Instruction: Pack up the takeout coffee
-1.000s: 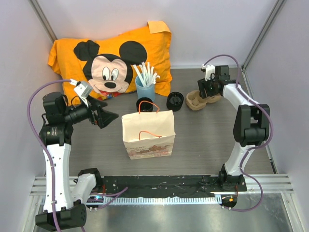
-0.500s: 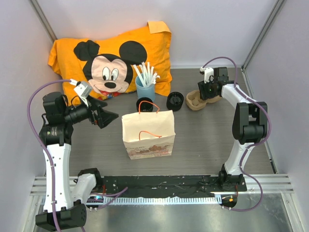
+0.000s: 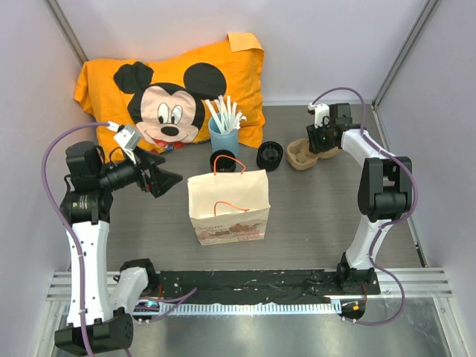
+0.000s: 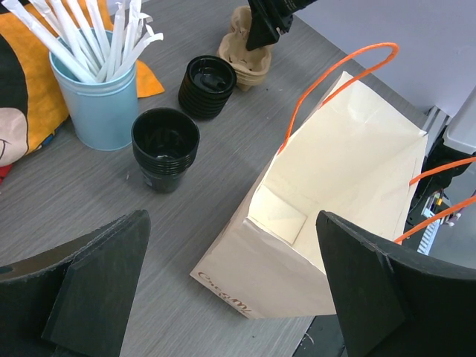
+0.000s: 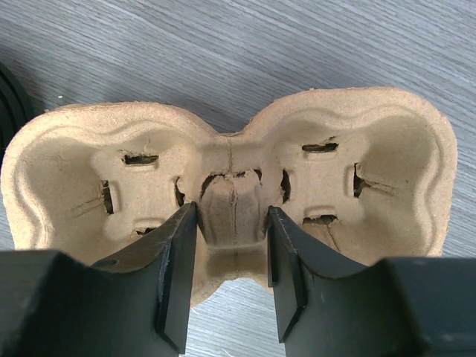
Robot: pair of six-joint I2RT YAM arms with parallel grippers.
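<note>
The takeout coffee (image 3: 223, 161) is a stack of small black cups with no lid, standing just behind the paper bag (image 3: 227, 207) and in front of the blue cup; in the left wrist view (image 4: 165, 147) it is left of the bag (image 4: 349, 186). My left gripper (image 3: 169, 178) is open and empty, held above the table left of the bag, its jaws wide apart in its own view (image 4: 232, 219). My right gripper (image 3: 321, 141) is at the back right, its jaws closed on the centre post of a cardboard cup carrier (image 5: 357, 163), which lies on the table (image 3: 299, 156).
A blue cup of white sticks (image 3: 223, 134) stands behind the coffee. A second stack of black cups sits between coffee and carrier. An orange Mickey Mouse pillow (image 3: 171, 89) fills the back left. The bag stands upright, open, with orange handles.
My right gripper has shifted slightly down onto the cup carrier and settled there. The left arm, bag and cups have not moved.
</note>
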